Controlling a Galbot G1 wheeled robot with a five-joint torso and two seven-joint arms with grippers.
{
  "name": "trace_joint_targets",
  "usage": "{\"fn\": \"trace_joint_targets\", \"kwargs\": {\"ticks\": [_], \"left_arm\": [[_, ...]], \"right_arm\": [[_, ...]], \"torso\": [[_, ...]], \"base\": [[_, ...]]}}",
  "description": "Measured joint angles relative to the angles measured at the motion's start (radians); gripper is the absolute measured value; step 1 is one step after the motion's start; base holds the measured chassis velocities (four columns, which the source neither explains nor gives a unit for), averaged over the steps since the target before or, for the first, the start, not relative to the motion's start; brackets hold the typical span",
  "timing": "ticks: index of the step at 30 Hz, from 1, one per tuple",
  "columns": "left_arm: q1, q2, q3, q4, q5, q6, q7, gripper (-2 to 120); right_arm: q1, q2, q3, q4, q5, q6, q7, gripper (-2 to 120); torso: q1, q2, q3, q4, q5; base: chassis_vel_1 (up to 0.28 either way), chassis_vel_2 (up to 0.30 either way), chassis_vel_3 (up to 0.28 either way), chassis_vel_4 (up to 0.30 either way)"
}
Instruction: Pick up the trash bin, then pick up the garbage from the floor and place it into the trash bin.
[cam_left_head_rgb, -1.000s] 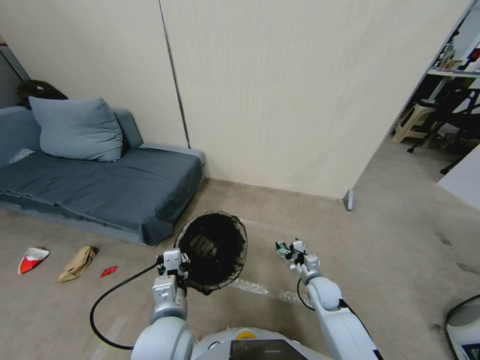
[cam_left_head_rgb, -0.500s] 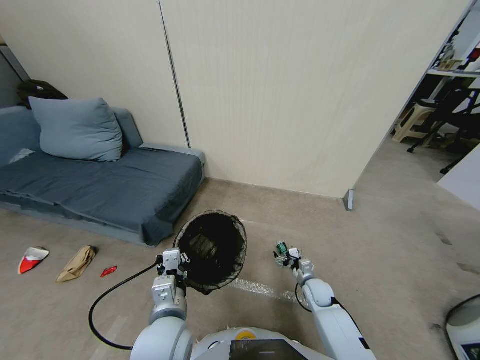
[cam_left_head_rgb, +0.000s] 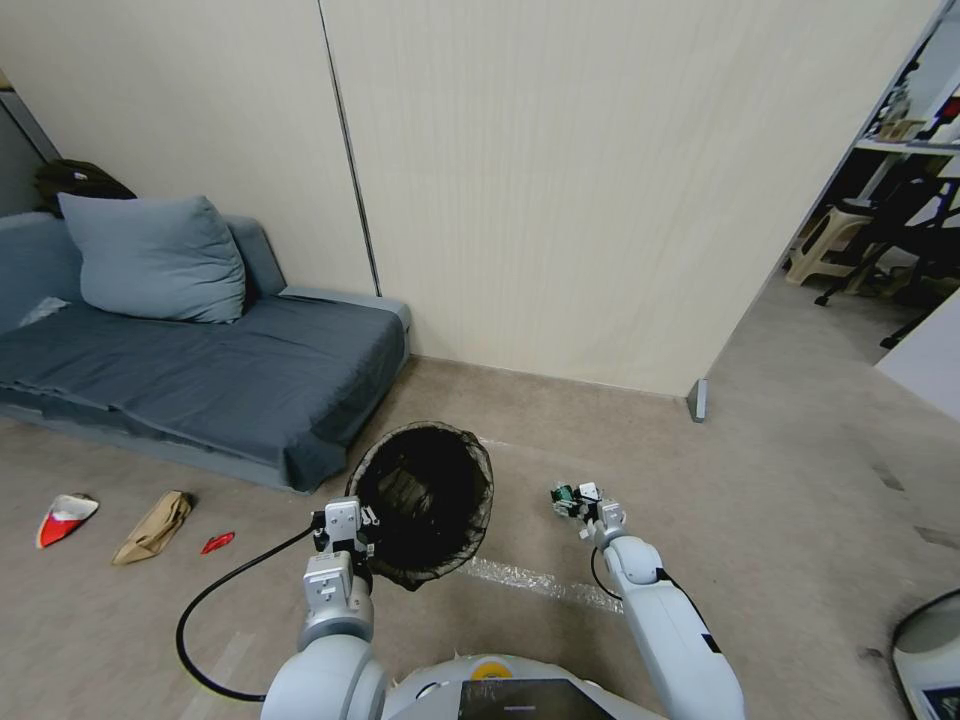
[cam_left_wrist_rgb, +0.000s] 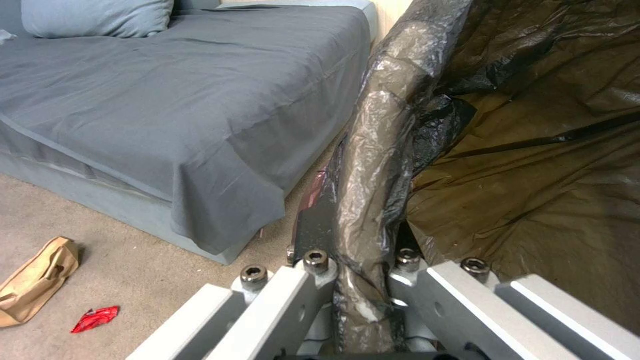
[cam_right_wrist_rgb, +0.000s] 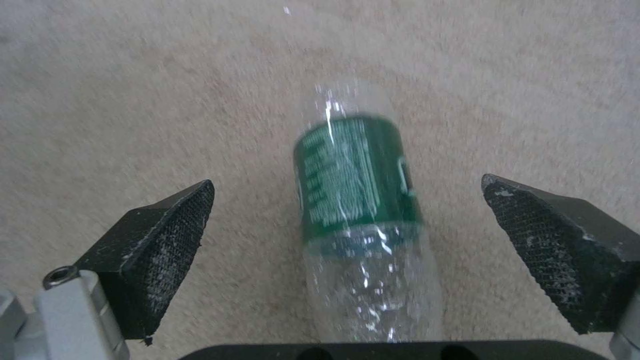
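Observation:
The trash bin (cam_left_head_rgb: 425, 500), lined with a black bag, hangs tilted off the floor, and my left gripper (cam_left_head_rgb: 345, 525) is shut on its rim. The left wrist view shows that gripper (cam_left_wrist_rgb: 360, 267) clamping the rim (cam_left_wrist_rgb: 373, 165). My right gripper (cam_left_head_rgb: 577, 497) is low by the floor, open around a small green-labelled bottle (cam_left_head_rgb: 563, 493). In the right wrist view the bottle (cam_right_wrist_rgb: 353, 170) lies between the wide-open pads (cam_right_wrist_rgb: 167, 235), touching neither. More garbage lies on the floor at left: a red-and-white wrapper (cam_left_head_rgb: 65, 518), a tan paper bag (cam_left_head_rgb: 153, 526) and a small red wrapper (cam_left_head_rgb: 217, 542).
A grey sofa (cam_left_head_rgb: 200, 370) with a cushion stands at the left against the pale wall panel (cam_left_head_rgb: 600, 200). A strip of clear tape (cam_left_head_rgb: 530, 580) crosses the floor before me. A black cable (cam_left_head_rgb: 215, 600) loops from my left arm. A stool (cam_left_head_rgb: 825, 240) stands beyond the opening at right.
My right gripper has moved down, closer around the green bottle. The left arm and the bin have stayed put.

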Motion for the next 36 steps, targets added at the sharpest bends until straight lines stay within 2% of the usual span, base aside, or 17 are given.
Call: {"fn": "trace_joint_targets", "kwargs": {"ticks": [6, 8, 9, 12, 13, 16, 17, 19, 21, 24, 28, 36], "left_arm": [[0.001, 0.0, 0.001, -0.001, 0.003, -0.001, 0.0, 1], [0.002, 0.0, 0.001, -0.002, 0.004, -0.001, 0.0, 1], [0.002, 0.0, 0.001, -0.002, 0.004, -0.001, 0.0, 1], [0.003, 0.0, 0.001, -0.002, 0.005, -0.001, 0.0, 1], [0.003, 0.0, 0.001, -0.002, 0.005, -0.001, 0.0, 1], [0.003, 0.0, 0.004, -0.002, 0.007, -0.001, 0.0, 1], [0.003, 0.0, 0.004, -0.002, 0.007, -0.001, 0.0, 1], [0.003, 0.0, 0.005, -0.002, 0.008, -0.001, 0.0, 1], [0.003, -0.001, 0.007, -0.002, 0.01, -0.002, 0.0, 1], [0.003, -0.001, 0.013, 0.0, 0.014, -0.003, 0.0, 1], [0.003, -0.001, 0.017, 0.002, 0.015, -0.004, 0.0, 1], [0.002, -0.001, 0.022, 0.002, 0.017, -0.004, 0.0, 1]], "right_arm": [[0.018, 0.002, 0.004, -0.071, -0.004, 0.014, -0.002, 99], [0.025, 0.002, 0.009, -0.099, -0.006, 0.023, -0.004, 90], [0.025, 0.002, 0.009, -0.099, -0.006, 0.023, -0.004, 90], [0.032, 0.001, 0.016, -0.121, -0.006, 0.036, -0.007, 76], [0.032, 0.001, 0.016, -0.121, -0.006, 0.036, -0.007, 76], [0.031, 0.0, 0.02, -0.126, -0.005, 0.044, -0.007, 63], [0.031, 0.0, 0.02, -0.126, -0.005, 0.044, -0.007, 63], [0.027, -0.001, 0.021, -0.121, -0.003, 0.046, -0.007, 51], [0.026, -0.001, 0.022, -0.117, -0.002, 0.046, -0.007, 47], [0.022, 0.0, 0.023, -0.109, 0.0, 0.048, -0.006, 34], [0.017, 0.002, 0.023, -0.105, 0.001, 0.052, -0.005, 25], [0.015, 0.001, 0.025, -0.098, 0.002, 0.057, -0.003, 23]], "torso": [[0.0, 0.0, 0.0, 0.0, 0.0], [0.0, 0.0, 0.0, 0.0, 0.0], [0.0, 0.0, 0.0, 0.0, 0.0], [0.0, 0.0, 0.0, 0.0, 0.0], [0.0, 0.0, 0.0, 0.0, 0.0], [0.0, 0.0, 0.0, 0.0, 0.0], [0.0, 0.0, 0.0, 0.0, 0.0], [0.0, 0.0, 0.0, -0.0001, 0.0], [0.0, 0.0, 0.0, 0.0, 0.0], [0.0, 0.0, 0.0, 0.0, -0.0001], [0.0, 0.0, 0.0, 0.0, -0.0001], [0.0, 0.0, 0.0, 0.0, 0.0]], "base": [[0.0, 0.0, 0.0, 0.0], [0.0, 0.0, 0.0, 0.0], [0.0, 0.0, 0.0, 0.0], [0.0, 0.0, 0.0, 0.0], [0.0, 0.0, 0.0, 0.0], [0.0, 0.0, 0.0, 0.0], [0.0, 0.0, 0.0, 0.0], [0.0, 0.0, 0.0, 0.0], [0.0, 0.0, 0.0, 0.0], [0.0, 0.0, 0.0, 0.0], [0.0, 0.0, 0.0, 0.0], [0.0, 0.0, 0.0, 0.0]]}}
